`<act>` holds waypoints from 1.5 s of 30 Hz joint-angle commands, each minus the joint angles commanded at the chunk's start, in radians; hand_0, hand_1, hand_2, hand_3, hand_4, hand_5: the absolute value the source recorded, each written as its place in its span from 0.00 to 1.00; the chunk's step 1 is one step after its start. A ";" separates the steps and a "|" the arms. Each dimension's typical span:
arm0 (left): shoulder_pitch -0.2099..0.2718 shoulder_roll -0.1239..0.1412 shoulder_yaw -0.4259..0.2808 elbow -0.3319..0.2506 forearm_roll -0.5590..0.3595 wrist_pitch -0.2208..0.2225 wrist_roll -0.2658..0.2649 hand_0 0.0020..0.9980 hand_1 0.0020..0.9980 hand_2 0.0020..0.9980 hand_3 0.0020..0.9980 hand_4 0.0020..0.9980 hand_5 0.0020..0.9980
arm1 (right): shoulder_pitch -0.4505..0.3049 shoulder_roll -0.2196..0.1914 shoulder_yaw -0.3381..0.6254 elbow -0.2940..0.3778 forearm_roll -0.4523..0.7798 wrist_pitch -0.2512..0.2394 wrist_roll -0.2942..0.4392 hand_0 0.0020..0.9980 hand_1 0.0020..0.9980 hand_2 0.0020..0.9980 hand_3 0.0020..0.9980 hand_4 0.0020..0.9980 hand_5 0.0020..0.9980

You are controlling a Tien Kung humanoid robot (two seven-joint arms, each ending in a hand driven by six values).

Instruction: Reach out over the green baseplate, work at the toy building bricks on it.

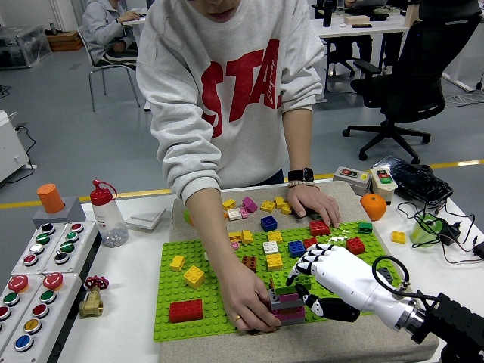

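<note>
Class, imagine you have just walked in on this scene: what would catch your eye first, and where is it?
A white robot hand reaches in from the right over the green baseplate, its fingers curled at a small stack of bricks near the front edge. A person's hand steadies that stack from the left; their other hand rests at the baseplate's far edge. A large red brick sits front left.
</note>
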 joint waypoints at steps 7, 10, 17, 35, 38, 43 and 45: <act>-0.001 0.000 0.000 0.000 0.000 0.000 0.000 0.63 0.60 0.61 0.42 0.31 0.94 | -0.001 0.003 -0.005 -0.006 -0.001 0.003 -0.002 0.75 0.66 0.62 0.57 0.35 0.22; -0.002 0.000 0.000 0.000 0.000 0.000 -0.001 0.63 0.60 0.61 0.42 0.31 0.94 | 0.000 0.003 -0.004 -0.008 -0.001 0.003 -0.003 0.75 0.66 0.62 0.57 0.35 0.22; -0.006 0.000 -0.001 0.001 0.000 0.001 -0.001 0.63 0.60 0.61 0.42 0.31 0.95 | 0.000 0.004 0.000 -0.013 0.001 0.005 -0.003 0.75 0.66 0.62 0.57 0.35 0.22; -0.009 0.000 0.002 0.001 -0.003 0.002 -0.004 0.63 0.60 0.61 0.42 0.31 0.95 | 0.000 0.010 -0.011 -0.012 0.002 0.009 -0.004 0.75 0.66 0.62 0.57 0.35 0.21; -0.010 0.000 0.002 0.001 -0.004 0.002 -0.004 0.63 0.60 0.61 0.42 0.31 0.95 | 0.001 0.009 -0.013 -0.010 0.003 0.009 -0.005 0.75 0.66 0.62 0.57 0.35 0.21; -0.011 0.000 0.004 0.002 -0.006 0.002 -0.005 0.63 0.60 0.61 0.42 0.31 0.95 | 0.002 0.010 -0.017 -0.008 0.003 0.010 -0.005 0.75 0.66 0.62 0.57 0.35 0.21; -0.011 -0.001 0.004 0.002 -0.005 0.001 -0.005 0.63 0.60 0.61 0.42 0.31 0.95 | 0.002 0.011 -0.018 -0.008 0.003 0.010 -0.006 0.75 0.66 0.62 0.57 0.35 0.21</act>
